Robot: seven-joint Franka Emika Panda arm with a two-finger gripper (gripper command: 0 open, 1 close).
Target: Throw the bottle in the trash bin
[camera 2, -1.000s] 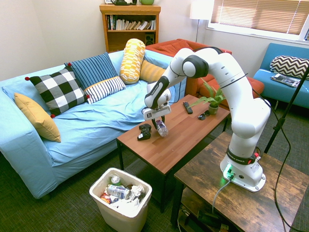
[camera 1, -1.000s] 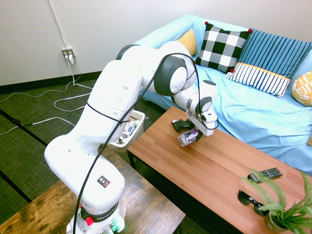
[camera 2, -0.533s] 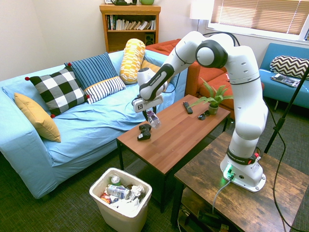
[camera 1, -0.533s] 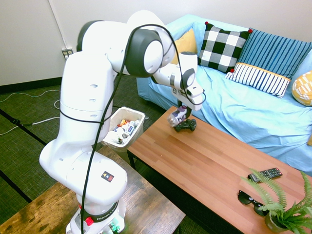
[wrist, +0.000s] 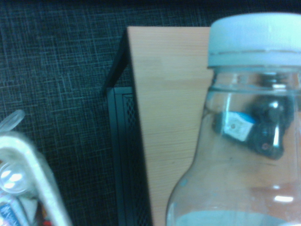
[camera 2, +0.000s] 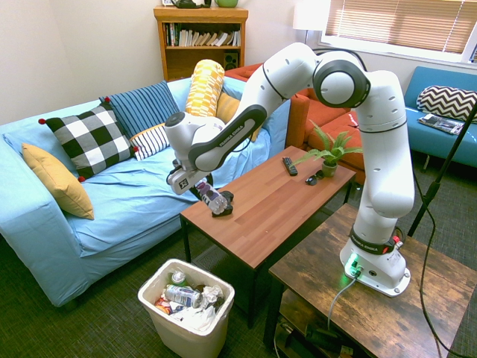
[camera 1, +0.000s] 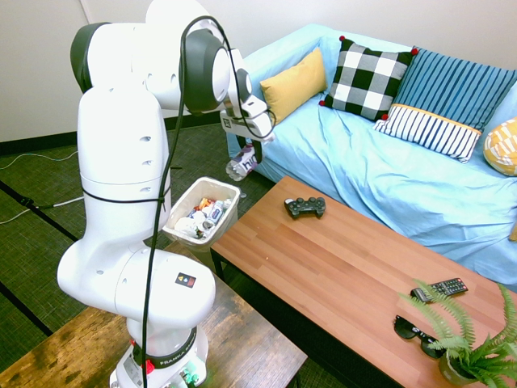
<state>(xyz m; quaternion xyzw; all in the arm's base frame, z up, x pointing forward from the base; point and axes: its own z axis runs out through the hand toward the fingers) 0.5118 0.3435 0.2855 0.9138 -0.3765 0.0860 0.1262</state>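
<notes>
The clear bottle [camera 1: 241, 164] with its purple label hangs tilted in the air, and my gripper [camera 1: 251, 150] is shut on it. In the second exterior view the bottle [camera 2: 211, 198] and the gripper [camera 2: 199, 186] sit above the coffee table's end nearest the trash bin [camera 2: 186, 333]. The off-white trash bin [camera 1: 227, 218] stands on the floor beside that table end, lower than the bottle, with rubbish inside. The wrist view shows the bottle's white cap [wrist: 256, 40] close up, the table corner below it, and the bin's rim [wrist: 33, 174] off to one side.
A black game controller [camera 1: 305, 207] lies on the wooden coffee table [camera 1: 355, 275] near the bottle. At the table's far end lie a remote [camera 1: 440, 287], sunglasses [camera 1: 416, 333] and a potted fern [camera 1: 472, 343]. The blue sofa [camera 1: 404, 178] runs along the table's far side.
The arm has swung along the table, past the controller, toward the end by the trash bin, carrying the bottle higher. The grip has stayed shut throughout.
</notes>
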